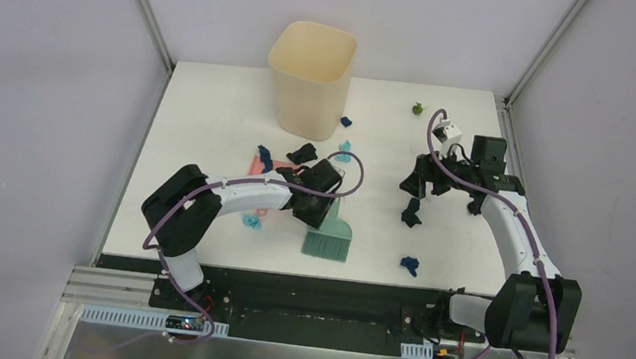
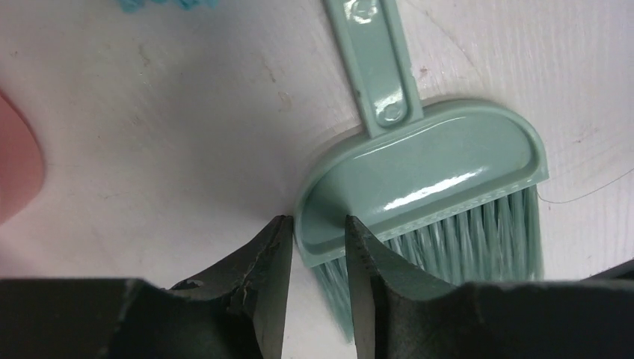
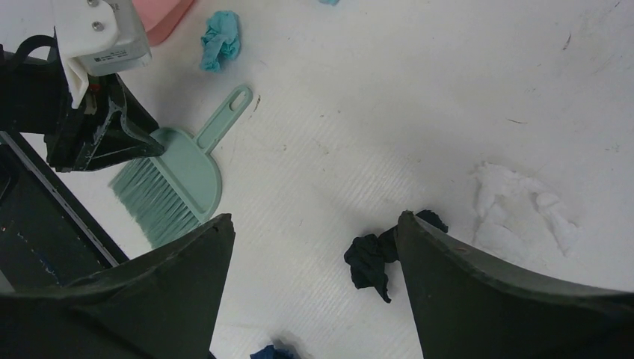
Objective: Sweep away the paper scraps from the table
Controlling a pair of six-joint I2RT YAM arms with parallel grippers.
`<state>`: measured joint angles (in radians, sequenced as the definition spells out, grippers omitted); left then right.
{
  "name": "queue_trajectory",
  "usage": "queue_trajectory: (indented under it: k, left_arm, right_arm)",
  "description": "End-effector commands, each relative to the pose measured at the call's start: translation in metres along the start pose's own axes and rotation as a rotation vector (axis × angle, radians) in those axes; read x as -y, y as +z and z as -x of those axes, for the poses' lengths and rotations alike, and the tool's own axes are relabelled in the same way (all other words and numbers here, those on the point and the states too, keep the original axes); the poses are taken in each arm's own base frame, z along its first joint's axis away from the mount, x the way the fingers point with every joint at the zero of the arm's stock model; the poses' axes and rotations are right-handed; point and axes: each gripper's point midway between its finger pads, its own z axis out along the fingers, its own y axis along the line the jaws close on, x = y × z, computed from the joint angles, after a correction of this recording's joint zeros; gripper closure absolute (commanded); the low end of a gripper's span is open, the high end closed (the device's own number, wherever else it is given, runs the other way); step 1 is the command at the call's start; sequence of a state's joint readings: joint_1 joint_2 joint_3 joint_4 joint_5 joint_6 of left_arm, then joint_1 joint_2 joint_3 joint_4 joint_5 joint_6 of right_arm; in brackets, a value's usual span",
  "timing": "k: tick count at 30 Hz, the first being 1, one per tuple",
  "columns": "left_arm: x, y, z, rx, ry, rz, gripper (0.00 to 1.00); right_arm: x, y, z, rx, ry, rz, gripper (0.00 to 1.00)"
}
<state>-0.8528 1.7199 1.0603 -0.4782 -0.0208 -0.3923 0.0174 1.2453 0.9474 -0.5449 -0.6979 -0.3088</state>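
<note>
left claw (image 2: 318, 239) closing on the green brush (image 2: 434, 172); right claw (image 3: 314, 232) released above a black scrap (image 3: 368, 262)

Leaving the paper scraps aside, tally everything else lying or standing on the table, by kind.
green hand brush: 1
pink dustpan: 1
cream bin: 1
Total: 3

Mint-green brush (image 2: 426, 161), white table (image 2: 187, 112)
</note>
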Motion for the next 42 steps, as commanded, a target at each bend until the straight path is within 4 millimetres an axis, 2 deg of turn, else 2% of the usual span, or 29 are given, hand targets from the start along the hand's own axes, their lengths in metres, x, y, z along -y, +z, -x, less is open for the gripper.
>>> queue_trajectory:
  k: [1,5,10,11,16,23,28,34,37,39,42]
  left_arm:
    - [0.000,-0.002,0.018,0.050,0.043,0.042,0.68]
    - [0.003,0.010,0.008,0.010,0.053,0.031,0.76]
    - [0.011,0.017,0.005,-0.014,0.126,0.014,0.98]
    - [0.013,0.016,0.006,-0.010,0.155,0.016,1.00]
    - [0.028,-0.004,0.021,0.163,0.346,0.046,1.00]
    - [0.043,-0.033,0.039,0.332,0.410,-0.023,1.00]
    - [0.051,-0.039,0.040,0.388,0.431,-0.075,1.00]
    - [0.074,-0.045,0.040,0.431,0.474,-0.175,1.00]
    - [0.068,-0.042,0.041,0.404,0.440,-0.134,1.00]
    - [0.055,-0.041,0.039,0.357,0.359,-0.048,1.00]
    - [0.043,-0.039,0.041,0.357,0.209,0.029,0.80]
  right_arm:
    - [-0.004,0.001,0.005,0.018,-0.028,0.041,0.18]
    - [-0.007,0.006,0.002,0.004,-0.002,0.080,0.19]
    - [-0.006,0.009,0.001,-0.005,0.017,0.092,0.20]
    - [-0.006,0.010,0.000,-0.007,0.020,0.095,0.20]
    - [-0.003,0.019,-0.005,-0.033,0.083,0.113,0.19]
    - [-0.007,0.043,-0.017,-0.140,0.277,0.207,0.19]
    - [-0.023,0.054,-0.017,-0.176,0.400,0.329,0.19]
    - [-0.047,0.065,-0.028,-0.246,0.359,0.382,0.17]
    - [-0.043,0.074,-0.036,-0.284,0.350,0.336,0.18]
    - [-0.039,0.077,-0.040,-0.301,0.361,0.317,0.20]
    - [-0.035,0.080,-0.040,-0.303,0.362,0.302,0.24]
